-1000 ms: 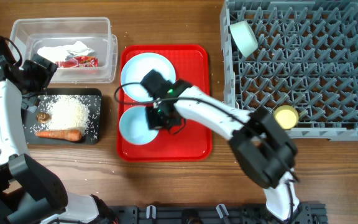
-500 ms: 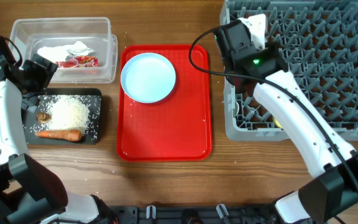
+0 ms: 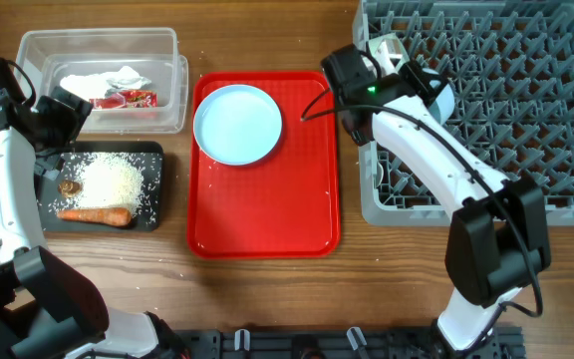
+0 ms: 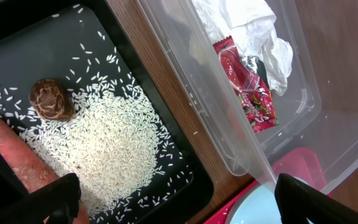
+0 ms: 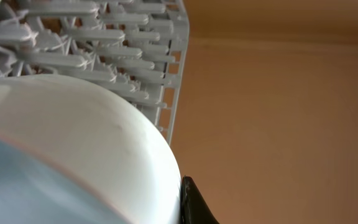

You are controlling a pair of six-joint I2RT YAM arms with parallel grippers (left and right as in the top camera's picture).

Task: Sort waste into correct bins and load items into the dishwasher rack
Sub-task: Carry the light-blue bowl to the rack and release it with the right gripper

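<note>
My right gripper [image 3: 422, 85] is shut on the light blue bowl [image 3: 444, 100] over the near-left part of the grey dishwasher rack [image 3: 526, 120]. In the right wrist view the bowl [image 5: 73, 149] fills the lower left, pressed against one black finger [image 5: 194, 205], with the rack's pegs [image 5: 123, 56] above. The pale green bowl [image 3: 385, 47] peeks out at the rack's left corner. The light blue plate [image 3: 237, 123] lies on the red tray [image 3: 267, 209]. My left gripper [image 4: 185, 205] is open and empty above the black tray [image 3: 152, 150]. The yellow cup and the spoon are out of view.
The black tray holds rice [image 4: 114, 140], a brown lump [image 4: 51, 99] and the carrot [image 4: 17, 158]. The clear tub [image 3: 38, 50] holds the white tissue [image 4: 247, 31] and red wrapper [image 4: 250, 93]. My right arm [image 3: 446, 170] crosses the rack's left edge.
My right gripper has lifted the light blue bowl off the red tray and carried it right to the rack's left part. The left arm has not moved.
</note>
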